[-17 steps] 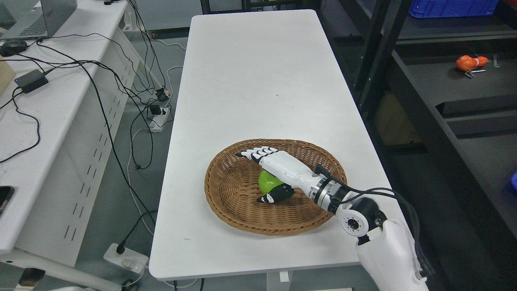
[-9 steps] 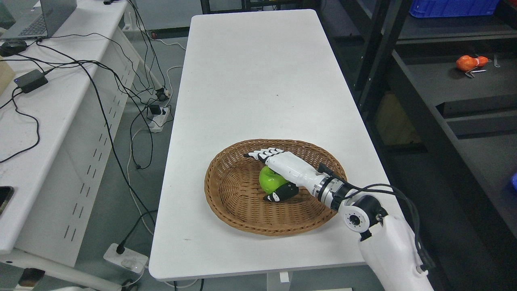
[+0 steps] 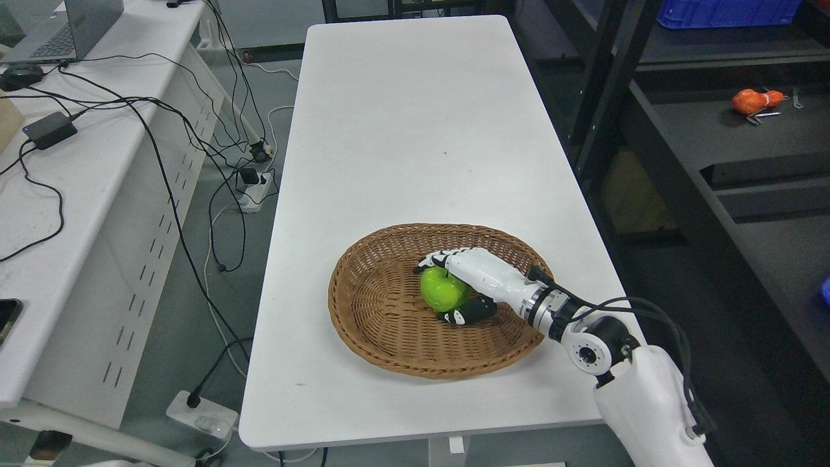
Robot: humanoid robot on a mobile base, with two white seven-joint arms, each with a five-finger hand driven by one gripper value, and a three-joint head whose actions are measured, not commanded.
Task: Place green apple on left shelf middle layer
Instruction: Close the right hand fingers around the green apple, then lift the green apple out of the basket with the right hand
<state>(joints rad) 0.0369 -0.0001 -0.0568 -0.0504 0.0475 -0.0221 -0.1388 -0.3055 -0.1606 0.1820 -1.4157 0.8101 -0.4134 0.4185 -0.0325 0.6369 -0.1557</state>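
A green apple [image 3: 443, 290] lies in the middle of a round wicker basket [image 3: 369, 324] on the near part of the white table [image 3: 402, 130]. My right hand [image 3: 438, 291] reaches in from the lower right and wraps the apple. Its white fingers [image 3: 436, 260] curl over the apple's far top side, and the black thumb [image 3: 468, 314] presses against its near side. The apple still sits low in the basket. The left arm does not show.
Dark metal shelving [image 3: 713, 143] runs along the table's right side, with an orange object [image 3: 752, 102] on one level and a blue bin [image 3: 726, 13] higher up. At the left, a white desk [image 3: 97, 162] carries a laptop, a power brick and several cables.
My right hand has drawn back toward the lower right, and its fingers have gone from stretched flat over the apple to curled around it. More of the apple shows now.
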